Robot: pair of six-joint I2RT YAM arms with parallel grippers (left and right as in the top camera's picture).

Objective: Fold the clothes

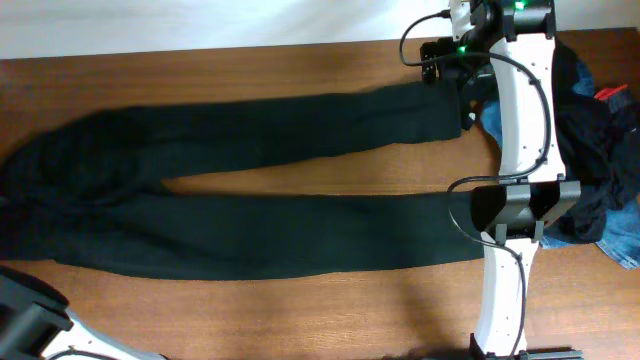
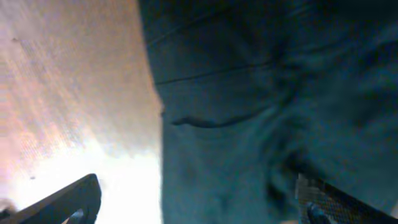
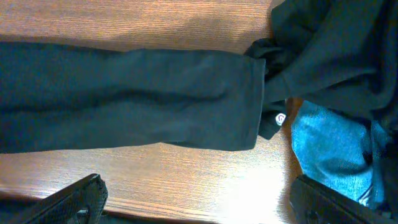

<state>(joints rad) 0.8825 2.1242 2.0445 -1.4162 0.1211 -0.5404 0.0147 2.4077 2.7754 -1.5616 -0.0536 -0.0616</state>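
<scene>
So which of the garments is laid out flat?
The black trousers, both legs stretched across the table; the jeans and the other dark clothes lie heaped at the right end.

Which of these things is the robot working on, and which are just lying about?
For the job: black trousers, spread flat; heap of dark garments; blue jeans; red piece.
Just there: wooden table.

Soft, matt black cloth for the long trousers (image 1: 250, 235); coarser blue denim for the jeans (image 3: 329, 149). Brown wood, fine-grained with a light sheen, for the table (image 1: 300, 310). Smooth white plastic on the arm (image 1: 520, 110).
</scene>
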